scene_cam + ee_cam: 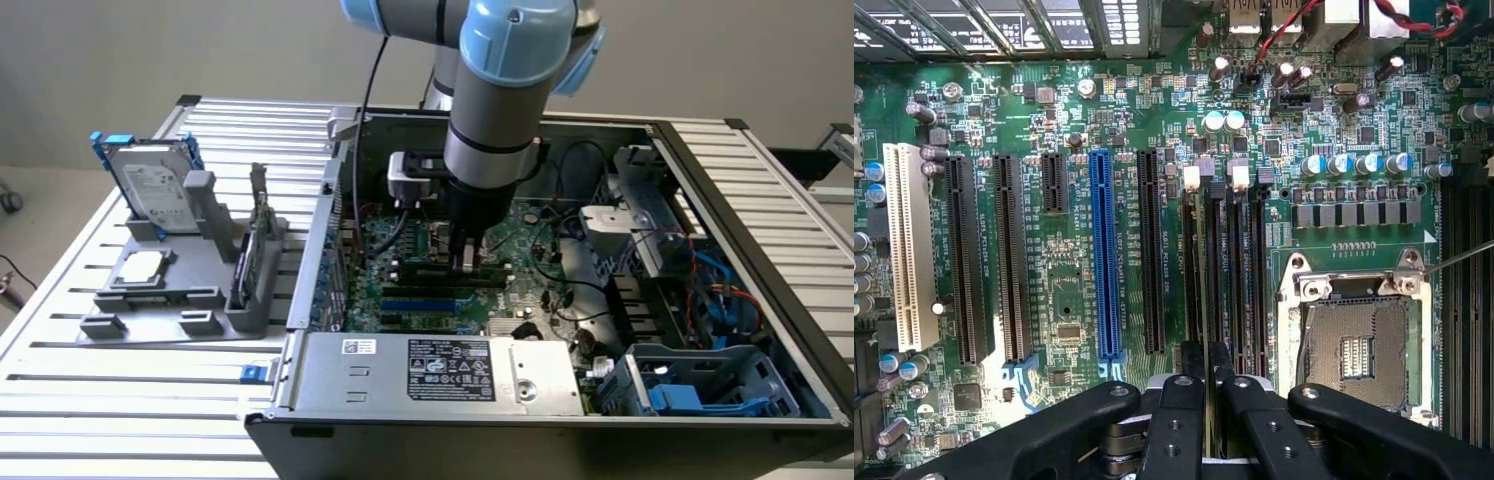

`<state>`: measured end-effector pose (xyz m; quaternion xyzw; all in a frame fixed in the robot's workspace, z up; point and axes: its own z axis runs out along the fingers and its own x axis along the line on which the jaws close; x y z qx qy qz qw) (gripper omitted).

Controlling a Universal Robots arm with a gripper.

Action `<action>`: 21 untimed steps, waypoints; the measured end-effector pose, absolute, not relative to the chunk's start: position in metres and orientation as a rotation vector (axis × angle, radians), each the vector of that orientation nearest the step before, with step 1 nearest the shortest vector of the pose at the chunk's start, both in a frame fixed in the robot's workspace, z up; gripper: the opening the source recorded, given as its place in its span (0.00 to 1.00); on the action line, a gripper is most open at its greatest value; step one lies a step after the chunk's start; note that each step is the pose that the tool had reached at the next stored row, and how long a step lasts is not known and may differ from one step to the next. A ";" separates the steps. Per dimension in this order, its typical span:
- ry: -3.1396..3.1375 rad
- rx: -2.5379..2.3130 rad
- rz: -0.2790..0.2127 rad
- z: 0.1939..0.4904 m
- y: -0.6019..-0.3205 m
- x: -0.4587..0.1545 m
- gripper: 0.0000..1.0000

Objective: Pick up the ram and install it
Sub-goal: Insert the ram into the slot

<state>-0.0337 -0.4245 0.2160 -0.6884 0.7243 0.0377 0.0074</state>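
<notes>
Black fingers (1176,420) of the gripper (1206,365) pinch the ram (1207,260) edge-on, pressed into a motherboard (1064,290) slot. Centre frame in the exterior view, the gripper (466,262) stands inside the open case (747,200).

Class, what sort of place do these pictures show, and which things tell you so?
Probably a robotics lab bench for computer assembly: an open computer case on a slatted metal table, a grey fixture holding parts, and the robot arm reaching in.

green motherboard (1084,290), blue slot (1104,255) (white beside)
</notes>
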 end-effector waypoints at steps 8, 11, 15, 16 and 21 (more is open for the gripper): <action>2.264 -2.154 0.116 0.219 -0.425 -0.034 0.22; 2.264 -2.155 0.117 0.226 -0.425 -0.034 0.22; 2.264 -2.156 0.119 0.242 -0.425 -0.034 0.22; 2.265 -2.156 0.119 0.244 -0.425 -0.034 0.20; 2.264 -2.156 0.119 0.246 -0.425 -0.034 0.11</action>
